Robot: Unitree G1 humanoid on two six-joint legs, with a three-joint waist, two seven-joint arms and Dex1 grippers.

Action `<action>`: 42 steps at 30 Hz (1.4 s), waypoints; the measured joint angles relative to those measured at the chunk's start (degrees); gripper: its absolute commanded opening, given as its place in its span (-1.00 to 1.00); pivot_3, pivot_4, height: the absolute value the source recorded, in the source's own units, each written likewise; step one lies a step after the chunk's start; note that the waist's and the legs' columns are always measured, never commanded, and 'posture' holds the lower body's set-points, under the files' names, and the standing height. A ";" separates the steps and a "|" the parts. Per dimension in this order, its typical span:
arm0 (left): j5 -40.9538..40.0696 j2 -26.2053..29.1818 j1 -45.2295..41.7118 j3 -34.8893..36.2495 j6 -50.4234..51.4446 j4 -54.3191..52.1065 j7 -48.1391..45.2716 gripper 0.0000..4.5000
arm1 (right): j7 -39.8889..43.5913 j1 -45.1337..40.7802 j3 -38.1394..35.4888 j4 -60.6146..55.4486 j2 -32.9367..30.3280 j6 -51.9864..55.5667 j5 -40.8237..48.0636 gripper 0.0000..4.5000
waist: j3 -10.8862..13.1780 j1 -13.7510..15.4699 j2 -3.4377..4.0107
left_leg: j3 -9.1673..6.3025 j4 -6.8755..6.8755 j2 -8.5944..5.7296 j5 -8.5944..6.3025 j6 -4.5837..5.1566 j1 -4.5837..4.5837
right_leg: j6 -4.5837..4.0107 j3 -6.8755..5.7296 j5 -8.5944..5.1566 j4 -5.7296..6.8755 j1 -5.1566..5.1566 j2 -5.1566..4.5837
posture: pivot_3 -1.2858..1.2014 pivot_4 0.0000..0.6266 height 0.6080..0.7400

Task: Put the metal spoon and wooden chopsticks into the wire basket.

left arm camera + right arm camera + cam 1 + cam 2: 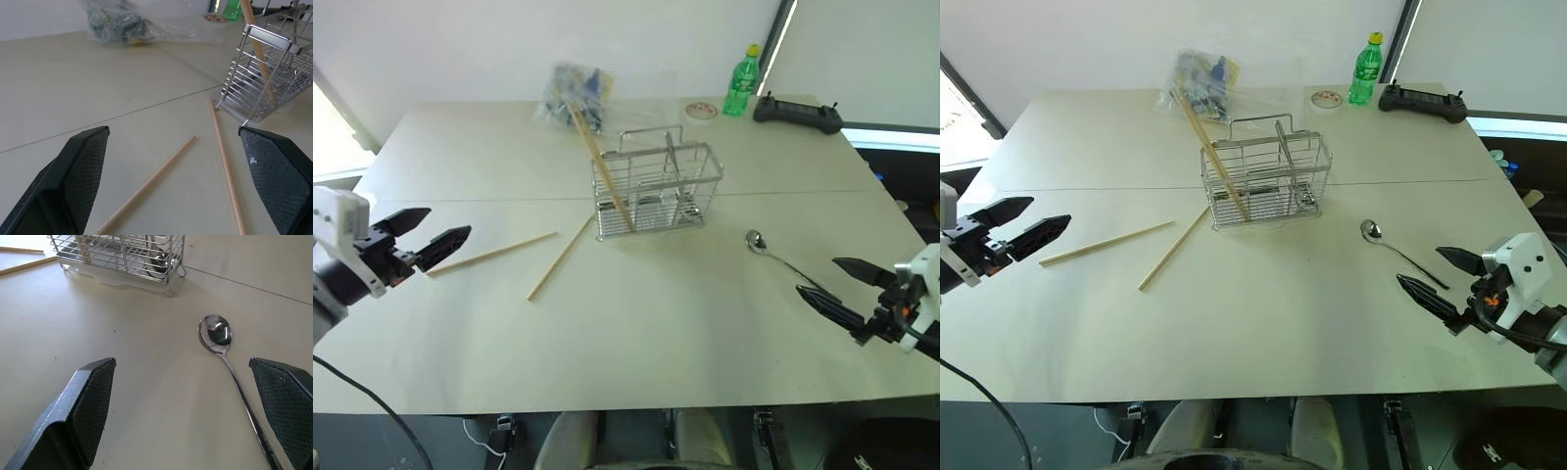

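The wire basket (656,193) stands mid-table with two wooden chopsticks (604,171) leaning in it, their tops poking out toward the back left. Two more chopsticks lie flat on the table left of the basket: one (492,254) near my left gripper, the other (561,258) angled toward the basket's corner. The metal spoon (781,260) lies right of the basket, bowl toward it. My left gripper (429,235) hovers open at the far left, facing the loose chopsticks (146,185). My right gripper (848,289) is open, just past the spoon's (217,335) handle end.
At the table's back sit a crinkled clear plastic bag (574,94), a roll of tape (701,111), a green bottle (741,81) and a black controller (797,114). The table's front edge runs well clear of both grippers.
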 measured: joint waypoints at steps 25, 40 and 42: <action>-1.40 1.70 -3.08 -2.37 5.94 0.71 0.75 0.98 | -0.32 -1.45 0.36 1.65 -0.11 -1.60 -1.27 1.00 | 0.00 -0.01 -0.01 | 0.03 0.01 0.04 0.07 0.11 0.01 | -0.07 0.00 0.05 0.01 0.01 0.06 | 0.03 -0.52 0.69; -11.51 4.72 -12.53 -18.98 12.68 -11.73 -5.71 0.98 | 4.95 -21.54 14.03 22.43 -5.72 -7.24 -8.98 1.00 | 0.05 -0.11 0.01 | 0.23 0.04 0.05 0.10 0.17 0.03 | -0.19 0.00 0.14 0.07 0.04 0.12 | 0.03 -0.52 0.69; -11.60 4.73 -15.67 -22.67 12.65 -11.87 -7.14 0.98 | 7.94 -24.82 17.93 27.63 -6.78 -9.13 -10.76 1.00 | 0.06 -0.14 0.02 | 0.26 0.09 0.05 0.11 0.18 0.03 | -0.20 0.00 0.14 0.12 0.04 0.14 | 0.03 -0.52 0.69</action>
